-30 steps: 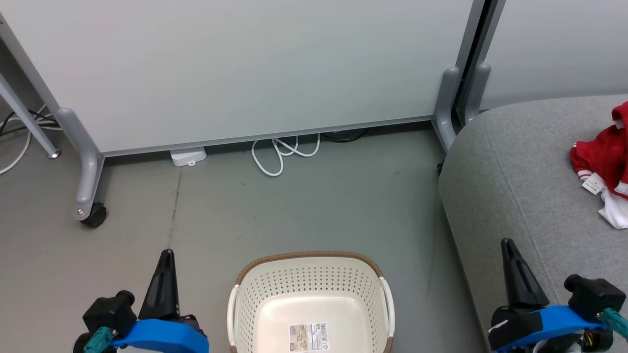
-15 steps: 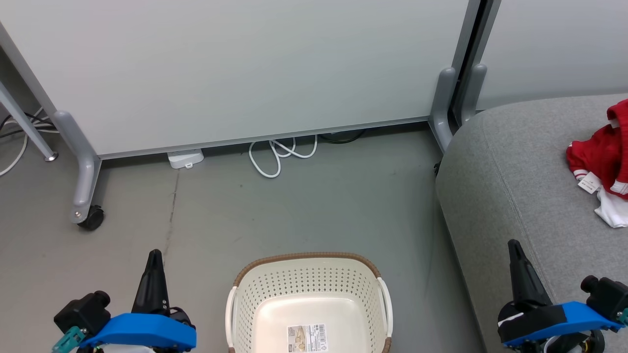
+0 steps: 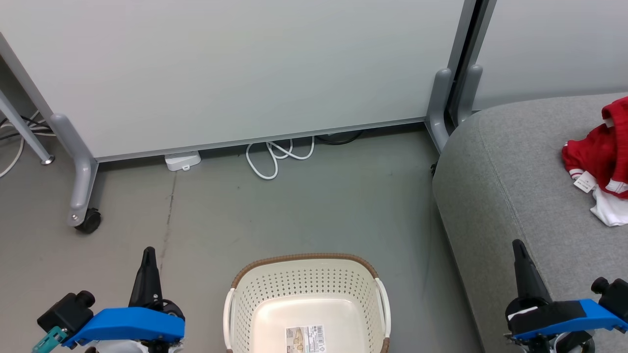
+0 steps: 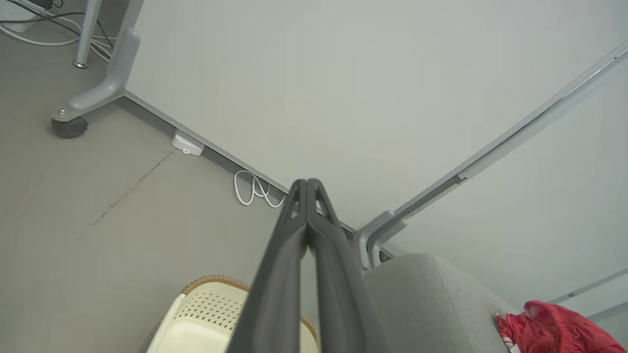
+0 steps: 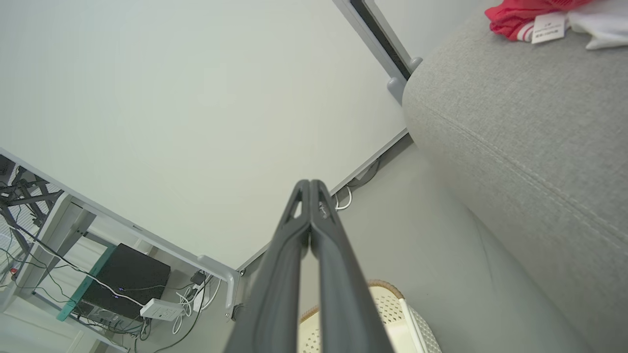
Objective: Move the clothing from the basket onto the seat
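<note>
A pale partition panel on grey legs, the left one on a black caster, spans the far side of a smooth grey floor, with a looped white cable and small white box at its foot.

Bright and even across all three views — soft, diffuse, without hard-edged shadows. Darkest in the strip under the white panel and in a faint band on the floor beside the seat. No glare anywhere; slightly washed out on the pale bottom of the basket and the white part of the clothing. Crisp in the head view, down to perforations and weave. Strongly bowed toward the edges in both wrist views — blurred close to the lens along the left end effector and right end effector.
</note>
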You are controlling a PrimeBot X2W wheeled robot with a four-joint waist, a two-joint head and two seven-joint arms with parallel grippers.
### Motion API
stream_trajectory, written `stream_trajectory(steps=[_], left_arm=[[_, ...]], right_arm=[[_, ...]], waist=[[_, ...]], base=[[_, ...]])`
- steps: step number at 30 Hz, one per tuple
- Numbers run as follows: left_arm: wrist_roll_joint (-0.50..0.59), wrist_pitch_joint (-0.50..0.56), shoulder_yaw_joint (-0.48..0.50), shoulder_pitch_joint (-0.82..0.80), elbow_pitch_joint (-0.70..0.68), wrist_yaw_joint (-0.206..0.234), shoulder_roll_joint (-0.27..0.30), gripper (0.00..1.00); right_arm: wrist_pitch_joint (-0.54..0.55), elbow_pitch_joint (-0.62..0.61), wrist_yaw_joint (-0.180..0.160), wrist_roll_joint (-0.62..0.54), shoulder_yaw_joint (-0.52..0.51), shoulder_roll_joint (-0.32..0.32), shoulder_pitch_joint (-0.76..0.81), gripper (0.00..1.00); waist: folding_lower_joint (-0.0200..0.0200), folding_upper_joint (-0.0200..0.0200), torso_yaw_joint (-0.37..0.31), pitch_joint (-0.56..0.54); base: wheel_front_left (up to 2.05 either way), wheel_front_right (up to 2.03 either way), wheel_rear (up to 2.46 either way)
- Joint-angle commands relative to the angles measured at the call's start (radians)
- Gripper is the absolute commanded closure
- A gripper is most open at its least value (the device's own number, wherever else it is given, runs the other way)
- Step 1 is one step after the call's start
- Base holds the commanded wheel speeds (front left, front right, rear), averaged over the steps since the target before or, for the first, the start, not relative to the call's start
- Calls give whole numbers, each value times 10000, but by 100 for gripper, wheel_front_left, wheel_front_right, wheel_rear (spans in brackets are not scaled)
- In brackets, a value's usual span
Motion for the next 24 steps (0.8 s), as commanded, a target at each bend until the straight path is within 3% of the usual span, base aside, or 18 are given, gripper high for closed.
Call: stream_trajectory(steps=[1, 24], left_arm=[[-451, 100, 111, -293, -157, -77, 25, 100], [-3150, 787, 378, -440, -215, -106, 28, 100]], right_arm=[[107, -148, 3, 451, -54, -3, -288, 100], [794, -145, 3, 3012, -234, 38, -409, 100]], waist=[[-1, 0, -12, -6], [-1, 0, -136, -66]], base=[[0, 0, 0], [0, 0, 0]])
